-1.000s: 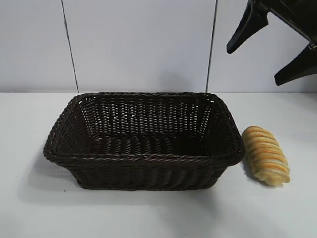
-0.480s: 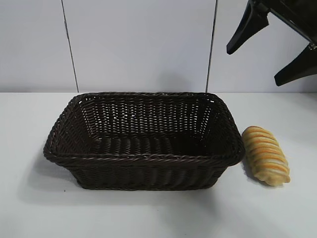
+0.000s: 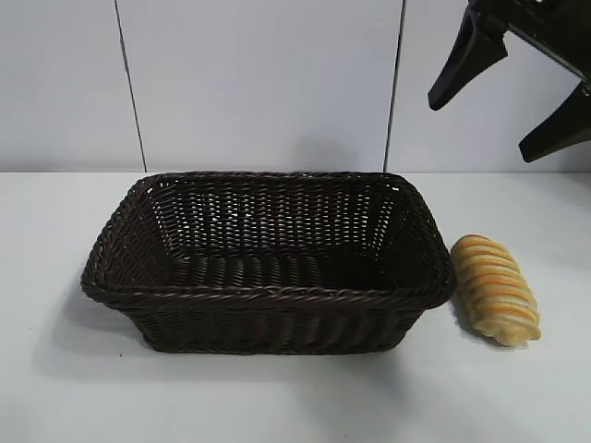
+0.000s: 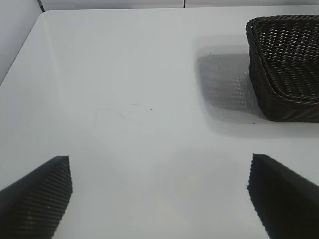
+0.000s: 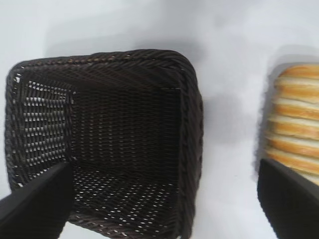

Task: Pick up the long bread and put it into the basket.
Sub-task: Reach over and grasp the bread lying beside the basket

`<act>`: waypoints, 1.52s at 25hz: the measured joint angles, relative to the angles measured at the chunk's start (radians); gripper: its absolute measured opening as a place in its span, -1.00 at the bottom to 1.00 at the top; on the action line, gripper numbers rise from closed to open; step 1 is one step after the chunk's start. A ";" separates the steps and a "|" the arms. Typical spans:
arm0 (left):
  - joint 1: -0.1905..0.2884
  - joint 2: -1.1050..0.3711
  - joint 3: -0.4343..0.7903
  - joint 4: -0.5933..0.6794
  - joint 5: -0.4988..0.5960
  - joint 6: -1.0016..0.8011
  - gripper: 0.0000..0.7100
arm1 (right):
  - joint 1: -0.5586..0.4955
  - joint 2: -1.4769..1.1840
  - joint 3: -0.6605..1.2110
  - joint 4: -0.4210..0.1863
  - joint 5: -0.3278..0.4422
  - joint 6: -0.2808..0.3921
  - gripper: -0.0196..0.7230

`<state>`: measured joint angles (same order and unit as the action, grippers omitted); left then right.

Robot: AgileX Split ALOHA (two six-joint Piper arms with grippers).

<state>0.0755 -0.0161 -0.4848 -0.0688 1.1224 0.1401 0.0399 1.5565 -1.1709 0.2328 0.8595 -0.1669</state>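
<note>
Lying on the white table (image 3: 277,397), the long bread (image 3: 495,288) sits just beside the basket's right end, at about 3 o'clock from it, close but with a thin gap showing. Its long axis runs from roughly 11 o'clock at the far end to 5 o'clock at the near end in the exterior view, and the orange-brown ridges cross it side to side. No writing or label shows on it or on anything else.

The basket (image 3: 268,297) stands upright in the middle of the table, its long side facing the exterior camera, and nothing lies inside it; only the woven floor shows.

High above the loaf, at about 1 o'clock from it, the right gripper (image 3: 512,88) hangs in the air with its 2 black fingers (image 3: 462,66) spread wide, holding nothing. From its wrist view both basket and loaf lie below, the basket at the left and the loaf at the right edge.

The left gripper (image 4: 159,194) hovers over bare table off the basket's left end, fingers also wide apart.
</note>
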 joint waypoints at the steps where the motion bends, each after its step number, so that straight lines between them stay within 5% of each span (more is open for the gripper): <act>1: 0.000 0.000 0.000 0.000 0.000 0.000 0.95 | 0.000 0.000 0.000 -0.050 0.002 0.018 0.92; 4: 0.000 0.000 0.000 0.000 0.000 0.000 0.95 | 0.000 0.000 0.000 -0.160 -0.001 0.072 0.92; 7: 0.000 0.000 0.000 0.000 0.000 0.000 0.95 | 0.000 0.016 0.000 -0.198 -0.019 0.096 0.92; 19: 0.000 0.000 0.000 0.000 0.000 0.000 0.95 | 0.000 0.242 0.016 -0.117 -0.156 0.113 0.92; 34: 0.000 0.000 0.000 0.000 0.001 0.000 0.95 | 0.000 0.358 0.016 -0.104 -0.243 0.113 0.92; 38: 0.000 0.000 0.000 0.000 0.001 0.000 0.95 | 0.000 0.364 0.016 -0.101 -0.258 0.113 0.76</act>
<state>0.0755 -0.0161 -0.4848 -0.0688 1.1237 0.1401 0.0399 1.9203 -1.1545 0.1315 0.6016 -0.0537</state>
